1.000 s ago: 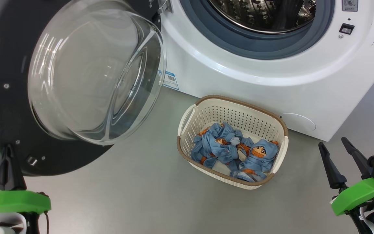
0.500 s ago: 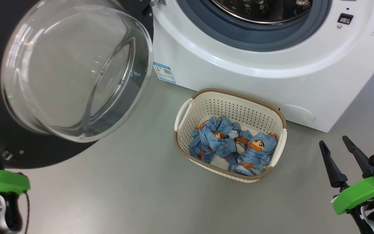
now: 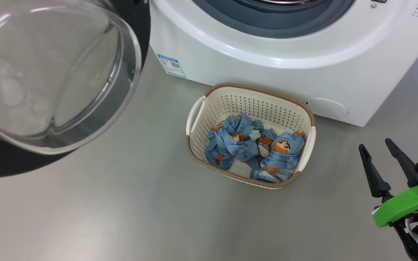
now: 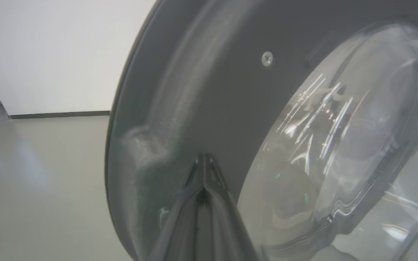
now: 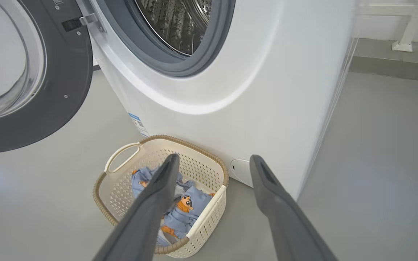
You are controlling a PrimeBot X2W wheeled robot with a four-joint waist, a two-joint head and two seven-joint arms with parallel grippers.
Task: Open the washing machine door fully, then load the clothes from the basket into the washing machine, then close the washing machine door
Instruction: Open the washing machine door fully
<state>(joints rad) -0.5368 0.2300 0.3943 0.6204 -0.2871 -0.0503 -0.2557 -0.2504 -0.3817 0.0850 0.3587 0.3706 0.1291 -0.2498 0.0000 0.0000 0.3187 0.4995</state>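
Observation:
The washing machine door [image 3: 49, 72] stands swung out at the upper left, its clear glass bowl bulging from the black rim [image 4: 212, 90]. My left gripper [image 4: 203, 159] is shut, tips lying against the rim's inner face beside the bowl. The white washing machine [image 3: 267, 65] shows its grey-blue seal and steel drum [image 5: 172, 21]. On the floor before it sits the basket [image 3: 252, 107], holding the light blue printed clothes [image 3: 238, 145]. My right gripper [image 3: 375, 144] hangs open to the basket's right, holding nothing. In the right wrist view the right gripper [image 5: 213, 157] is over the floor beside the basket [image 5: 122, 188].
Grey floor runs around the basket. A blue-and-white label [image 3: 171, 66] marks the machine's lower left corner and a round cover [image 3: 327, 108] its lower right. A white wall with a dark baseboard [image 4: 60, 114] lies beyond the door. A white post foot [image 5: 403, 45] stands behind the machine.
The camera has shifted, moving the whole picture up and left. The door has swung wider to the left, and my left gripper has gone with it past the picture's left edge. The right gripper has moved slightly.

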